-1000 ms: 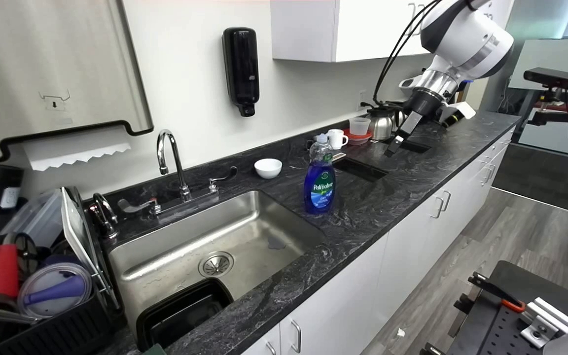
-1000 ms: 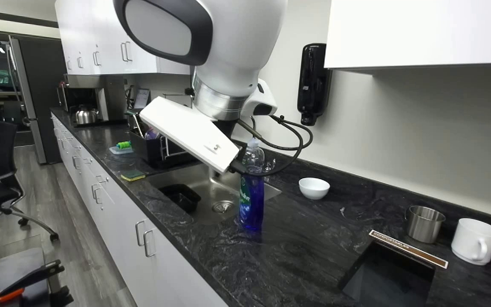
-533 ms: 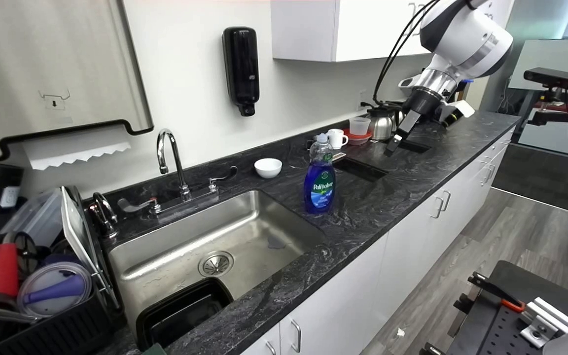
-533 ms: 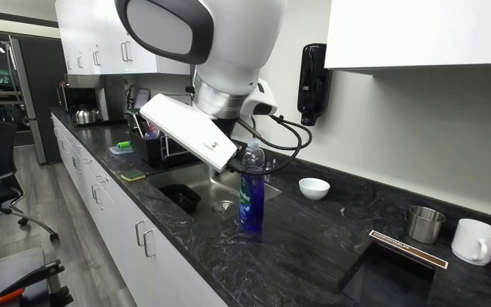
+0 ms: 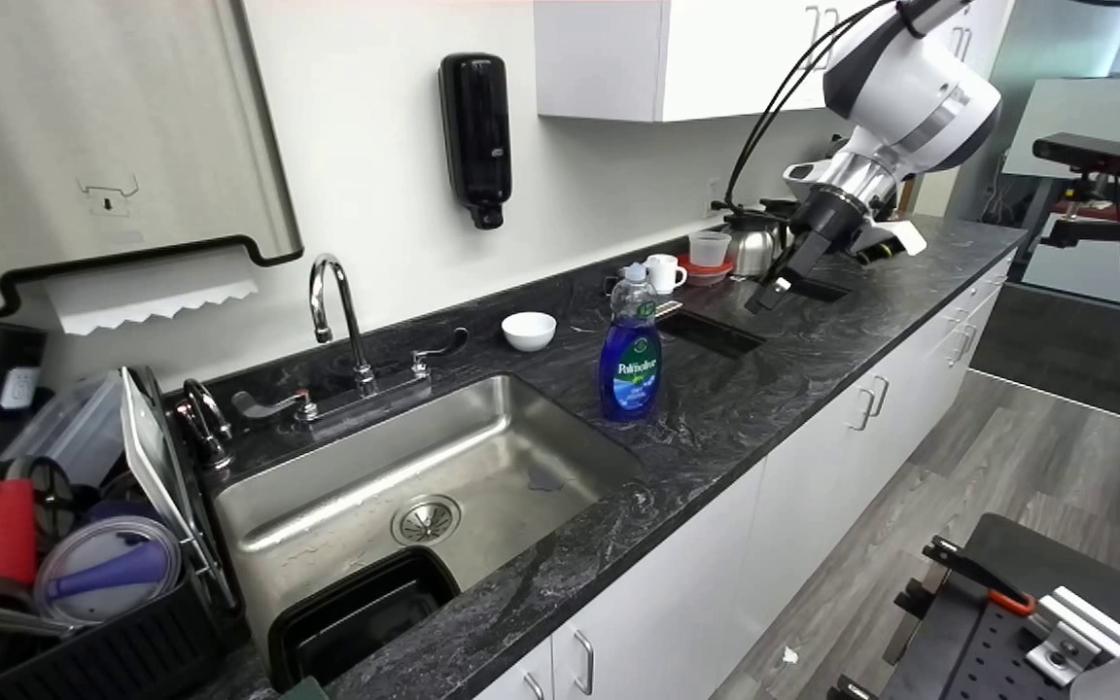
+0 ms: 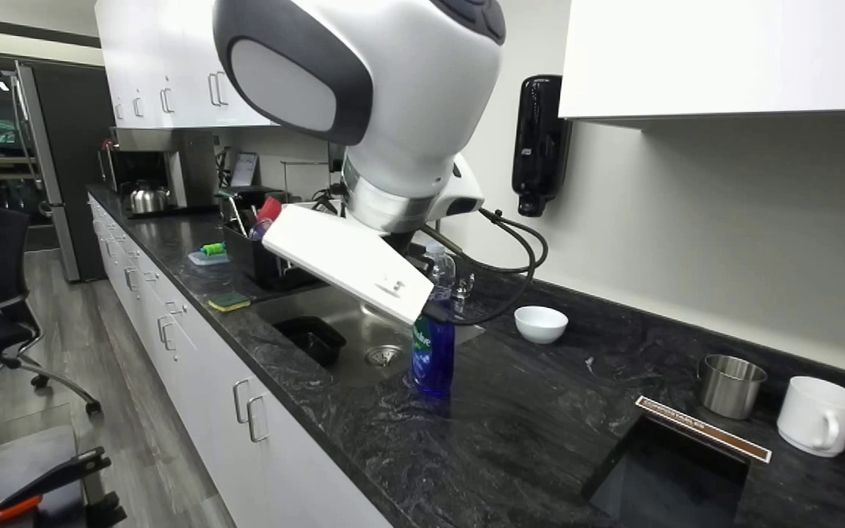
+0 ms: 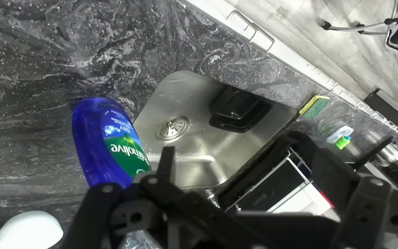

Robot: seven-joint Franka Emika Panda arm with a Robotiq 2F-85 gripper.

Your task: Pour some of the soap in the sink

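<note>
The soap [image 5: 631, 369] is a clear bottle of blue liquid with a pale cap. It stands upright on the dark counter beside the sink [image 5: 560, 428] in both exterior views. In the wrist view the soap [image 7: 98, 145] is at the left, its upper part hidden behind my gripper's linkage. The steel sink also shows in the wrist view [image 7: 199, 145]. My gripper [image 5: 769, 295] is above the counter, apart from the soap, on the side away from the sink. In the wrist view my gripper [image 7: 231, 143] has its fingers wide apart with nothing between them.
A black tub [image 5: 366, 612] sits in the sink. The faucet [image 5: 341, 321], a white bowl [image 5: 528, 332] and a wall dispenser [image 5: 475, 141] are along the wall. A loaded dish rack [image 5: 122, 632] stands beyond the sink. A white mug [image 6: 818, 414], metal cup [image 6: 730, 385] and upper cabinet [image 6: 723, 59] are nearby.
In the last half second my arm has tilted and shifted slightly, moving the gripper a little toward the soap in an exterior view. The soap and the other objects have not moved.
</note>
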